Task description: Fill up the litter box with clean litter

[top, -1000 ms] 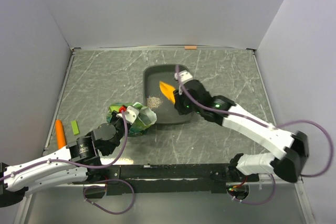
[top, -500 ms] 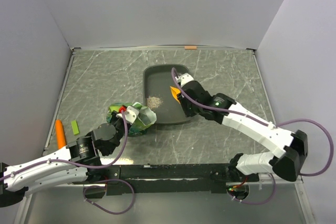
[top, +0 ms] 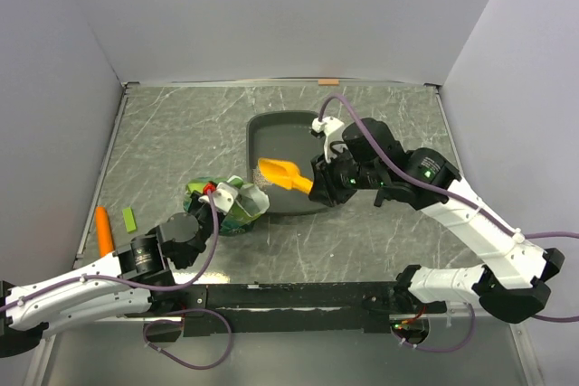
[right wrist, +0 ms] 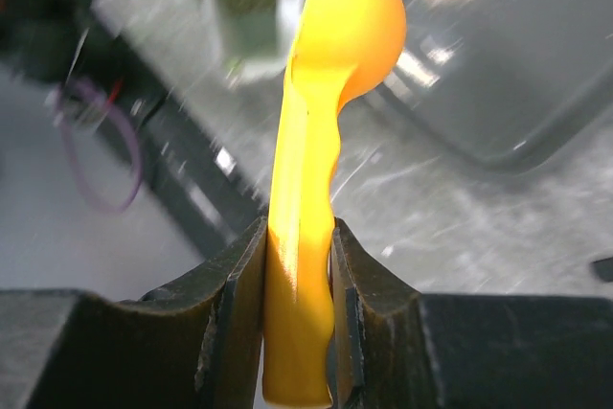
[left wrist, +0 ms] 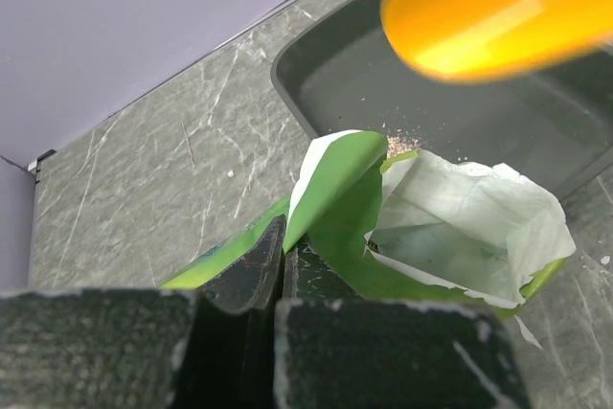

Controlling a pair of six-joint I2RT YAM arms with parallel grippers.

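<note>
Right claw (top: 317, 187) swung scoop (top: 279, 173) (seemingly empty) toward the bag (top: 241, 206).

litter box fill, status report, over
Left gripper shut on green crinkly bag, mouth open. Right gripper shut on orange plastic scoop, over dark grey plastic litter box, mostly bare. Nothing in the way.

Grey marbled table (top: 181, 133) with litter box (top: 276, 131), green bag (top: 244, 207) (mouth open), orange stick (top: 104, 230), green chip (top: 128, 220)

Dark grey rectangular plastic litter box (top: 276, 137) lying on grey, white-veined marble-look table (top: 181, 133), bright orange plastic scoop (top: 282, 174) glowing at its six o'clock, crinkly green bag (top: 237, 214) showing white lining at seven
</note>
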